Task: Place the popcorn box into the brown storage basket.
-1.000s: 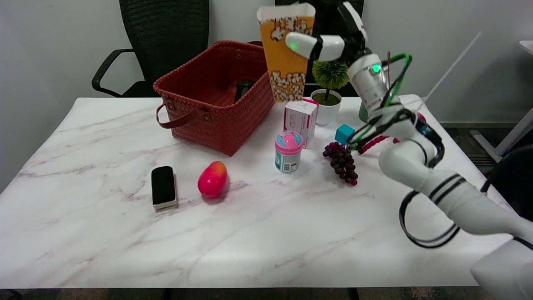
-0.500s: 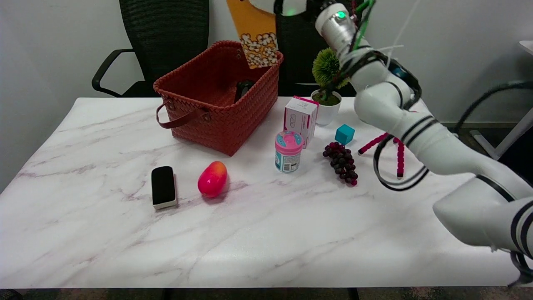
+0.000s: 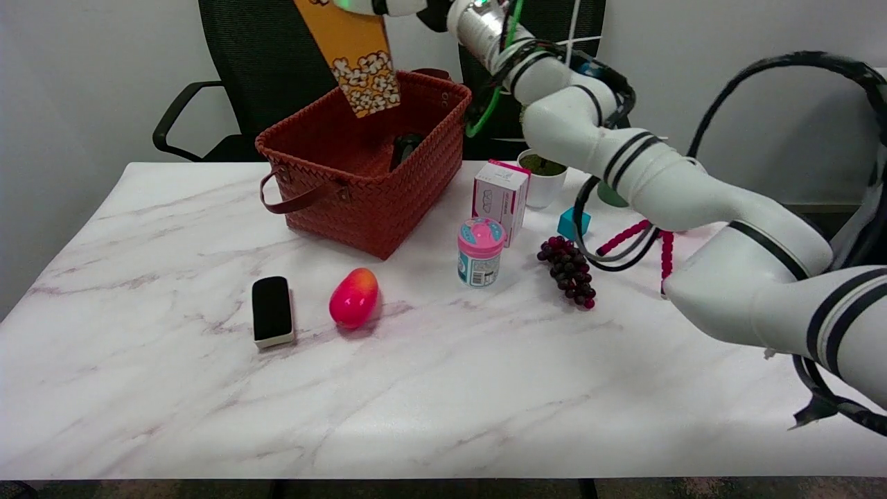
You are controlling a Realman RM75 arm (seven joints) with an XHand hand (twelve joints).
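The popcorn box (image 3: pixel 353 62) hung tilted in the air over the brown storage basket (image 3: pixel 360 163), its lower end above the open top near the back rim and its upper part cut off by the picture's top edge. Only a sliver of the right hand (image 3: pixel 378 5) showed at that edge, at the box's upper end, so whether it was grasping the box could not be told, though nothing else was seen carrying it. The right arm (image 3: pixel 624 166) stretched from four o'clock up to twelve o'clock across the marble table (image 3: pixel 443 388). The basket stood at about eleven o'clock on the table, with a dark object (image 3: pixel 405 147) inside it. Just beside the basket, toward three o'clock, stood a pink-and-white carton (image 3: pixel 500 197), and in front of that a pink-lidded tub (image 3: pixel 479 251). A bunch of purple grapes (image 3: pixel 569 270) lay further toward three o'clock, near a teal cube (image 3: pixel 574 223) and a white plant pot (image 3: pixel 542 177). Toward seven o'clock of the basket lay a pink-red mango (image 3: pixel 354 297) and a black eraser (image 3: pixel 271 310), close together but apart.
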